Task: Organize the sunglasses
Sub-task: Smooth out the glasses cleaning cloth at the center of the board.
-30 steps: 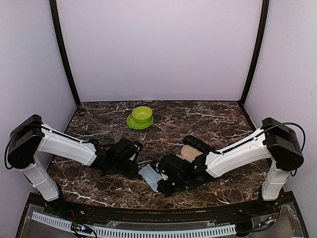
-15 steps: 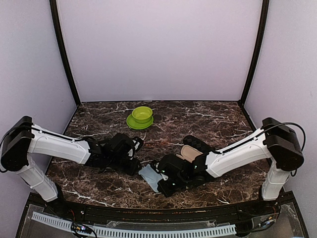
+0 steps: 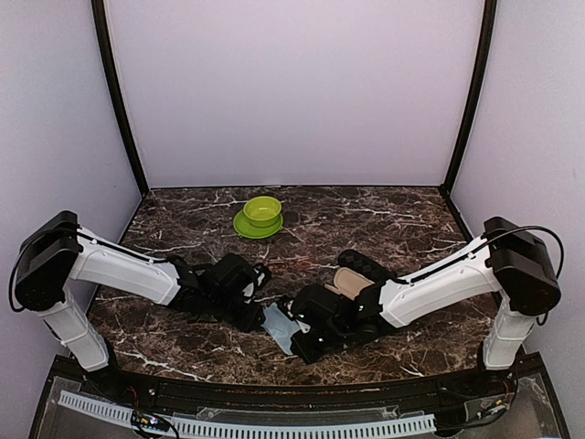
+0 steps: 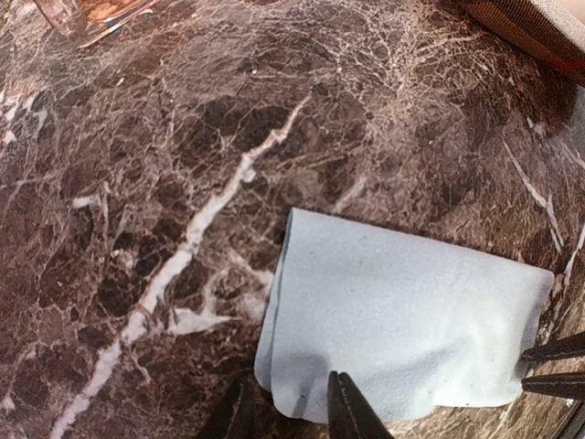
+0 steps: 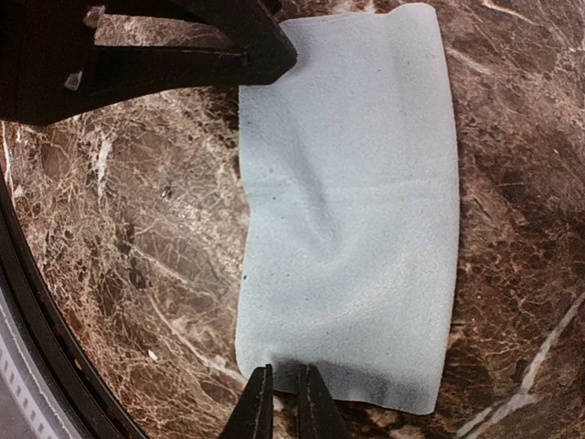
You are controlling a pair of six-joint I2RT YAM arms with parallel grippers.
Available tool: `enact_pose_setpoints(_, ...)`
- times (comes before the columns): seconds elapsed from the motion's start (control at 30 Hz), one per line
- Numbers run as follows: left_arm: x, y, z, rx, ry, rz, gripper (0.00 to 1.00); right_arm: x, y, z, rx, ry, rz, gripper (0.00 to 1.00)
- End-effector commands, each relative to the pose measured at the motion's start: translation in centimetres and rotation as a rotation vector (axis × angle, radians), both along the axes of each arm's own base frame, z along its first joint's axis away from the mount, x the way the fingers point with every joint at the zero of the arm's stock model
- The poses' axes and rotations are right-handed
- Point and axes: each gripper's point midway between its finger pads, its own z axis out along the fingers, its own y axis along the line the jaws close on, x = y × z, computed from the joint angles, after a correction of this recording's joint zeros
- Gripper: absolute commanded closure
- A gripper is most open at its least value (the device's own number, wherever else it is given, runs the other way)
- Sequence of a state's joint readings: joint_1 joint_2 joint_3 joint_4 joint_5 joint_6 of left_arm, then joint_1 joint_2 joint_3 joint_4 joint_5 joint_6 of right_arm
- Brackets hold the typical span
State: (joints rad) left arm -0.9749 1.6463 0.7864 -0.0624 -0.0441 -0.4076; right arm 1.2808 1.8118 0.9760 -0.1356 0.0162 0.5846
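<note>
Marble table [image 3: 183, 346]: one cloth [image 4: 402, 320], one bowl [image 3: 262, 210], one sunglasses [image 4: 91, 11] pair.

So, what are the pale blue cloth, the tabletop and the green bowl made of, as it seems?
The cloth: soft matte fabric, probably microfibre; it creases and shows fine nap.
The tabletop: dark brown marble or a marble-look laminate, white veins, slight sheen.
The green bowl: likely plastic, smooth, uniform bright colour; too small to be sure.

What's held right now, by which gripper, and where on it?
Right gripper is poised, jaws still apart, to pinch the light blue cloth at one short edge. Left gripper only straddles a corner at the other end, jaws apart, holding nothing.
</note>
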Motion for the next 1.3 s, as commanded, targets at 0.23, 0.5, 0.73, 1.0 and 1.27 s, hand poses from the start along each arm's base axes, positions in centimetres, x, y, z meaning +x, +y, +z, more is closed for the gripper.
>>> enact_pose_setpoints(0.23,1.0,2.1,-0.1,0.154,-0.063,0.021,0.70,-0.5,-2.0,-1.3,-0.090,0.020,0.017,0.92)
enact_pose_setpoints(0.5,1.1,2.5,-1.1,0.192,-0.068,0.013,0.71,-0.6,-2.1,-1.4,-0.098,0.021,0.027,0.93)
enact_pose_setpoints(0.73,1.3,3.3,-1.8,0.235,-0.081,0.024,0.71,-0.6,-2.5,-1.3,-0.119,0.007,0.050,0.94)
enact_pose_setpoints(1.0,1.0,3.9,-1.3,0.231,-0.075,0.043,0.71,-0.5,-2.8,-1.2,-0.136,0.001,0.064,0.95)
enact_pose_setpoints(1.27,0.1,3.0,0.8,0.145,-0.072,0.012,0.71,0.1,-1.9,0.4,-0.093,-0.018,0.053,0.89)
